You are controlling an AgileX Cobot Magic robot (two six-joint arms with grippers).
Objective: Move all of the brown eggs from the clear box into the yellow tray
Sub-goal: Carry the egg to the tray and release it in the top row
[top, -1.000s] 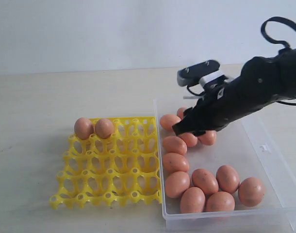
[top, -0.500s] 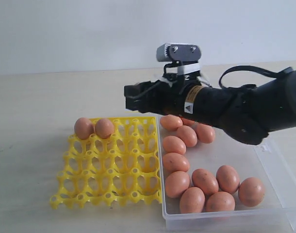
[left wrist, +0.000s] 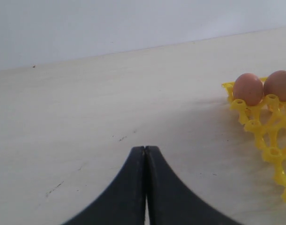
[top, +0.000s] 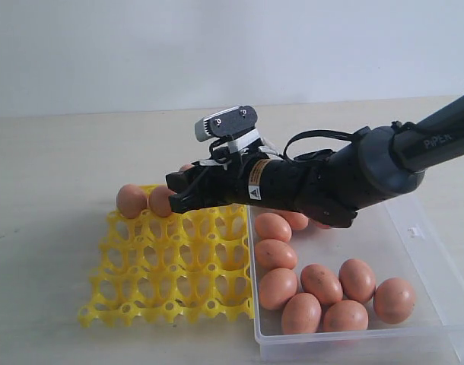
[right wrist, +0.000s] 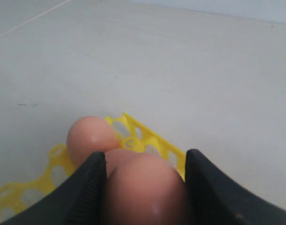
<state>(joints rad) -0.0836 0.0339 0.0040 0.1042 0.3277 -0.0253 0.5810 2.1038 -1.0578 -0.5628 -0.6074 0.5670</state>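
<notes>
Right wrist view | right end effector (right wrist: 146,158) grips 1 brown egg (right wrist: 145,192) — long axis along fingers (right wrist: 89,187)

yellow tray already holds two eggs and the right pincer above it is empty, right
Not empty. The right wrist view shows the right pincer gripping a brown egg. The rest holds: it is above the yellow tray, which has two eggs.

The right arm (top: 331,182) covered most of the far eggs (top: 297,220) in the clear box (top: 414,228); perhaps two or three lay under it. The held egg (right wrist: 143,187) in the right gripper (top: 175,192) was blurred and edge-cropped up close, and the yellow tray (left wrist: 269,136) ran out of frame.
</notes>
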